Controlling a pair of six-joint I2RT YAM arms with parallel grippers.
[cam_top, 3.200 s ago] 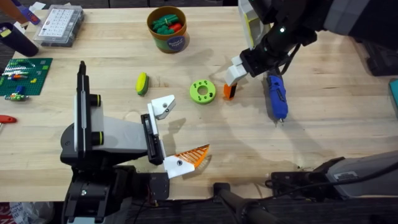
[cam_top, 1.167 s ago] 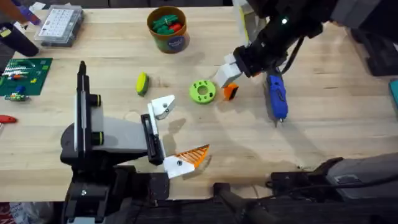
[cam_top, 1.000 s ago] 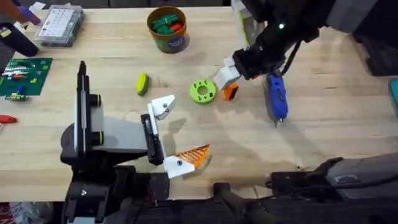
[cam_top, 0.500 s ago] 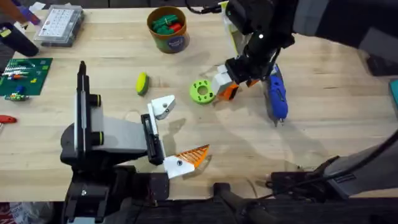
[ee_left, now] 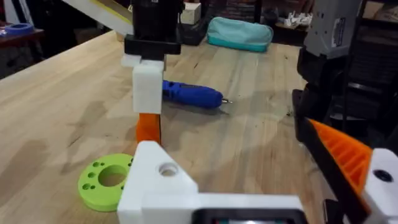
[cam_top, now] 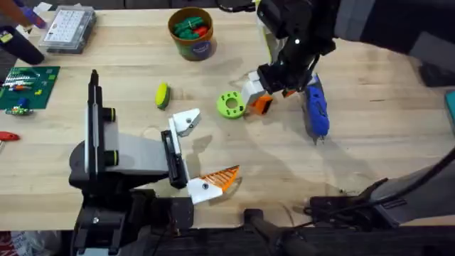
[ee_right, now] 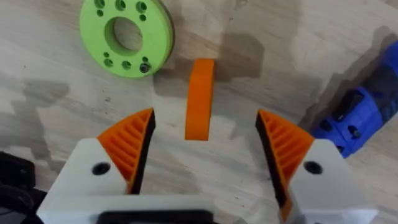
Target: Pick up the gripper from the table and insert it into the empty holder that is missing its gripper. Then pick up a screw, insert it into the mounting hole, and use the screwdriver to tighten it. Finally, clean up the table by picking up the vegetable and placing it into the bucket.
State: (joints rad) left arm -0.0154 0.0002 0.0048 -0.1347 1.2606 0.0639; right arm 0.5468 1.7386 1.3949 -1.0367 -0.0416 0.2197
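A: Overhead view: how far along?
B: Barely begun. The right pincer (ee_right: pixel 203 146) hangs wide open, empty, astride the small orange-and-black plastic finger (ee_right: pixel 199 98) lying on the wooden counter (cam_top: pixel 370 142) just beside the lime-green disc (cam_top: pixel 230 105).
A: Anything readable?
B: No; the bucket label is illegible.
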